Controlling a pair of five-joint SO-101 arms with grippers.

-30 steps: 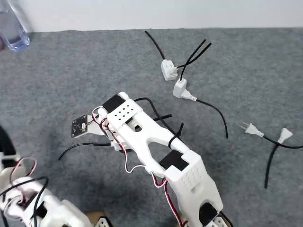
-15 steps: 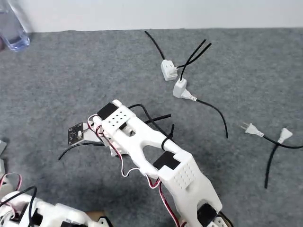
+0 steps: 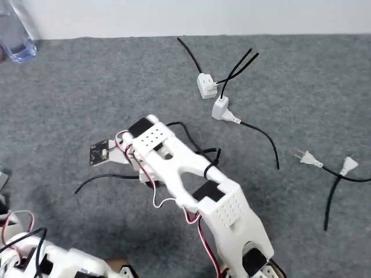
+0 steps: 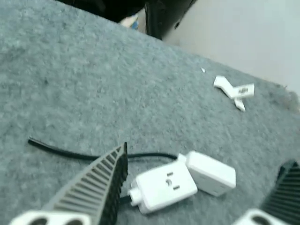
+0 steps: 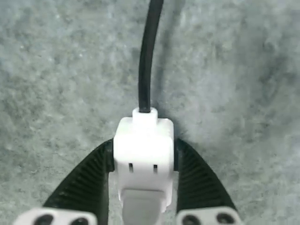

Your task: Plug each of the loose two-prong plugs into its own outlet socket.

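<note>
In the right wrist view my right gripper (image 5: 144, 144) is shut on a white outlet socket (image 5: 144, 136). Its black cord (image 5: 147, 56) runs away over the carpet. In the high view the right arm (image 3: 174, 159) covers that grip, and the cord (image 3: 95, 180) trails out leftward. My left gripper (image 4: 208, 154) is open just above a white socket (image 4: 164, 185) with two slots, which lies against another white block (image 4: 212, 174). A loose two-prong plug (image 3: 307, 157) lies at the right. Far back sit a socket (image 3: 206, 85) and a white plug (image 3: 223, 110).
Grey carpet covers the table. A second small white connector (image 3: 348, 165) lies on the black cord at the far right. A clear bottle (image 3: 14, 35) stands at the back left corner. The left arm (image 3: 40, 260) is at the near left edge. A white bracket (image 4: 234, 89) lies farther off.
The right arm swung slightly toward the near left, then came back to about where it was. The left arm sank lower at the near left edge.
</note>
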